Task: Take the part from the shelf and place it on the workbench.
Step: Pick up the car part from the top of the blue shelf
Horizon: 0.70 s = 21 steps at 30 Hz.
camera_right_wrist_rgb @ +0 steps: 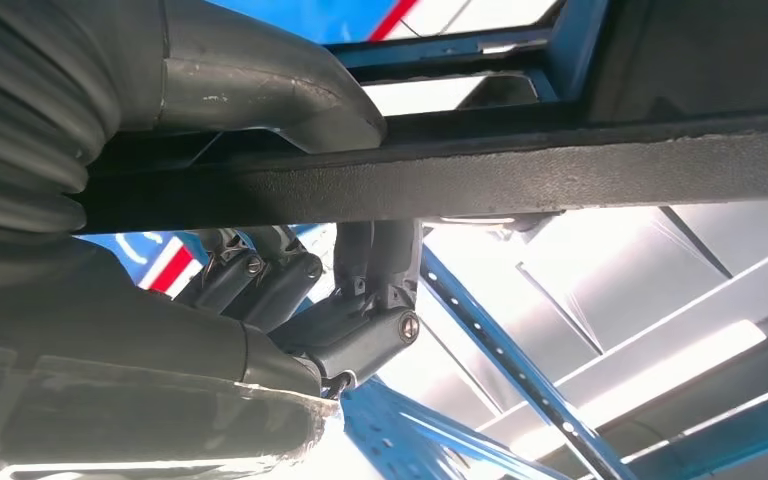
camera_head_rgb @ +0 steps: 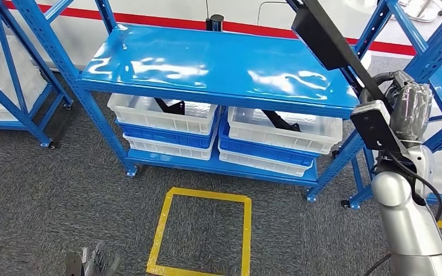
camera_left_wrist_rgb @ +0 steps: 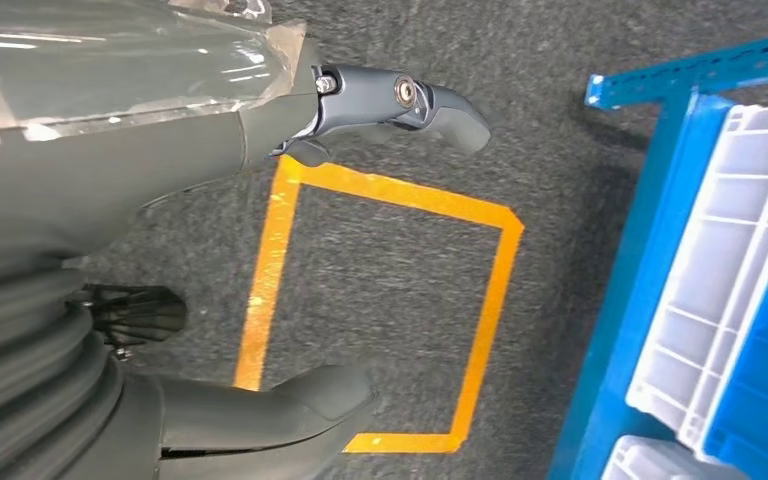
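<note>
Grey carpet, blue shelf (camera_head_rgb: 218, 66), white bins (camera_head_rgb: 161, 112) beneath. Long black part (camera_head_rgb: 328, 37) is gripped by right hand (camera_head_rgb: 408, 106), raised beyond the shelf's right edge. Left hand (camera_left_wrist_rgb: 260, 250) hangs unclenched, holding nothing. Removal judged done; placement on workbench outstanding.

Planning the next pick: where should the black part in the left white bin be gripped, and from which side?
Probably the black part's raised end, which shows above the bin's front rim. Come from the front: the blue shelf top covers it from above.
</note>
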Each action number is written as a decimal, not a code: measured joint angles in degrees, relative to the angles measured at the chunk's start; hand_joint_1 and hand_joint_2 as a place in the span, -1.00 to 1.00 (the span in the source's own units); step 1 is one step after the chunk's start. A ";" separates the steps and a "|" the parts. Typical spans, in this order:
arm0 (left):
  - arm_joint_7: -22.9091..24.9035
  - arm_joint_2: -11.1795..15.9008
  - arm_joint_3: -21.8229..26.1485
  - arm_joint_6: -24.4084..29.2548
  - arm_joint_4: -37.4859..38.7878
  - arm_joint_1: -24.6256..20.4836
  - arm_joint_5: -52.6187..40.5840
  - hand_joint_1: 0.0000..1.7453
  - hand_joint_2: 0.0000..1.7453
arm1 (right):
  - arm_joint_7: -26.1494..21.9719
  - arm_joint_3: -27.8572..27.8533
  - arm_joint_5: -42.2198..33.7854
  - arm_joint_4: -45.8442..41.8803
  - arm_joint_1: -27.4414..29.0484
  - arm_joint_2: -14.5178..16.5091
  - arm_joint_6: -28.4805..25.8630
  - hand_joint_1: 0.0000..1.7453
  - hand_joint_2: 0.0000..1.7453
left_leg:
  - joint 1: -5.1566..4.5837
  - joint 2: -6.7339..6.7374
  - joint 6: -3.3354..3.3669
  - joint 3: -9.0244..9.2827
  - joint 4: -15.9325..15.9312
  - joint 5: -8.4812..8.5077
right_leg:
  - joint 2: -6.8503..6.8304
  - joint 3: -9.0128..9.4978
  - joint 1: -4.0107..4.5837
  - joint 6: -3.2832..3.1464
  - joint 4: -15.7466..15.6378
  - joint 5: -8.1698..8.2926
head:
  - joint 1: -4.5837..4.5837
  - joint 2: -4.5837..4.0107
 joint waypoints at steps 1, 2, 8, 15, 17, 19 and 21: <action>0.00 -0.01 -0.10 0.03 0.06 0.01 0.19 -1.00 1.00 | -0.15 -0.01 -0.30 0.01 0.11 -0.03 -0.01 1.00 1.00 | 0.00 0.01 -0.11 -0.67 0.02 0.54 | 0.00 1.53 -0.04 0.58 -1.25 1.02 | 0.01 0.00; -0.01 -0.01 -0.24 0.07 0.11 0.02 0.42 -1.00 1.00 | -0.37 -0.05 -0.74 0.01 0.15 -0.10 -0.01 1.00 1.00 | 0.02 0.02 -0.27 -1.28 0.05 1.07 | -0.01 4.00 -0.09 1.09 -4.36 2.24 | 0.01 0.00; -0.22 0.64 -0.99 1.09 0.46 0.30 2.76 -1.00 1.00 | -2.70 -0.92 -5.66 0.32 0.42 -0.69 0.82 1.00 1.00 | -0.28 -0.16 -2.11 -2.94 -0.05 3.78 | 0.16 12.12 0.33 -0.47 -17.66 3.10 | -0.09 0.00; -0.50 1.55 -2.00 1.87 1.19 1.23 5.92 -1.00 1.00 | -5.52 -1.17 -12.65 1.88 0.20 -0.70 2.47 1.00 1.00 | 0.19 -0.32 -3.75 -7.30 16.79 -7.38 | 0.02 8.15 0.02 -2.94 -17.49 6.64 | -0.48 0.00; -0.51 1.63 -2.25 2.19 1.28 1.41 6.80 -1.00 1.00 | -6.00 -1.40 -13.93 2.29 0.38 -0.70 2.60 1.00 1.00 | 0.28 -0.33 -3.50 -3.41 13.06 -4.95 | 0.04 7.15 0.09 -2.67 -17.23 7.32 | -0.49 0.00; -0.51 1.81 -2.36 2.63 1.28 1.43 7.76 -1.00 1.00 | -6.40 -1.67 -14.56 2.43 0.53 -0.67 2.55 1.00 1.00 | 0.20 -0.40 -2.93 2.14 5.37 -3.49 | 0.02 6.48 0.20 -2.27 -16.88 7.77 | -0.48 0.00; -0.51 2.05 -2.44 3.03 1.25 1.52 8.63 -1.00 1.00 | -6.75 -1.90 -14.99 2.48 0.59 -0.54 2.51 1.00 1.00 | -0.14 -0.45 -2.46 4.87 0.92 -3.81 | -0.05 6.06 0.32 -1.47 -16.72 8.30 | -0.46 0.00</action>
